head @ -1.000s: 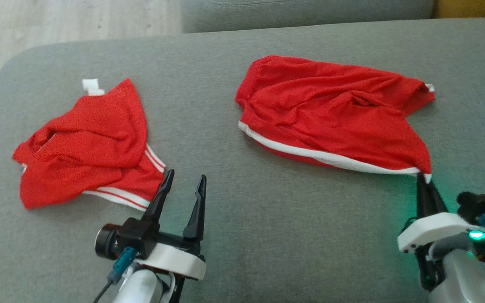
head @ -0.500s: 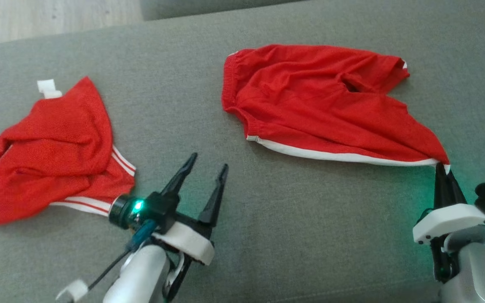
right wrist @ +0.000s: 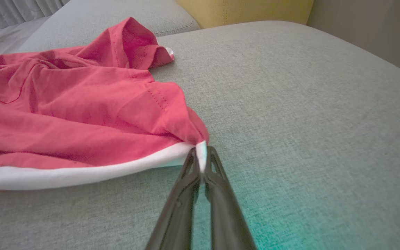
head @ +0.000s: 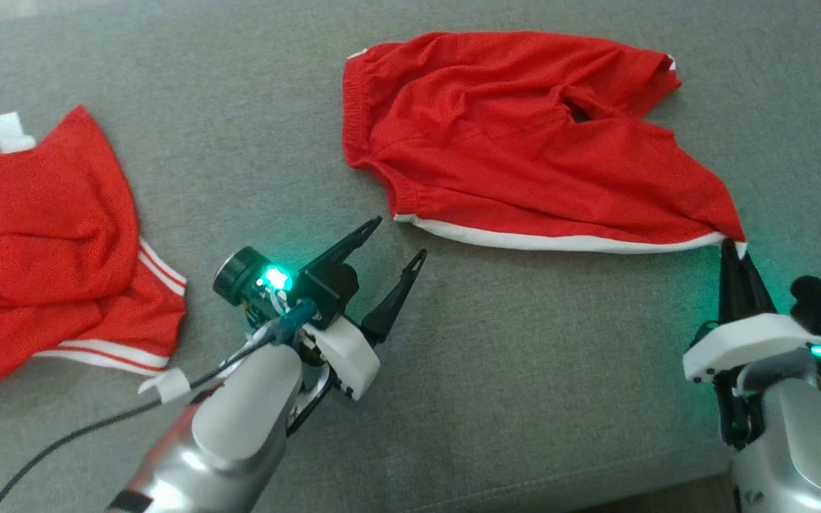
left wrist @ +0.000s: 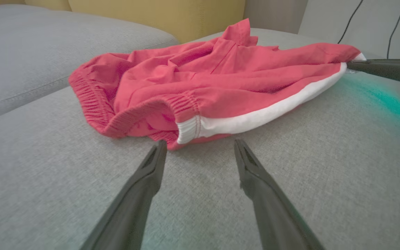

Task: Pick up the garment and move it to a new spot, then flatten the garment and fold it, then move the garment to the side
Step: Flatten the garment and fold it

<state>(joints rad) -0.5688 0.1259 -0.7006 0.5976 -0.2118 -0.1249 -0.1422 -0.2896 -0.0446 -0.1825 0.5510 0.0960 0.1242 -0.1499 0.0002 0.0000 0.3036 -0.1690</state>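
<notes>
**Flattening Step: Second Corner Grasp Pending**

The red shorts (head: 517,142) lie rumpled on the grey sofa cushion (head: 546,370). The right gripper (head: 731,248) is clamped on the white-trimmed hem corner (right wrist: 201,152). The left gripper (head: 398,239) is spread wide and empty, aimed at the waistband end (left wrist: 188,130) just beyond its tips. The likely next move is to advance the left gripper, straddle the waistband and close on it, then draw the fabric taut.
</notes>
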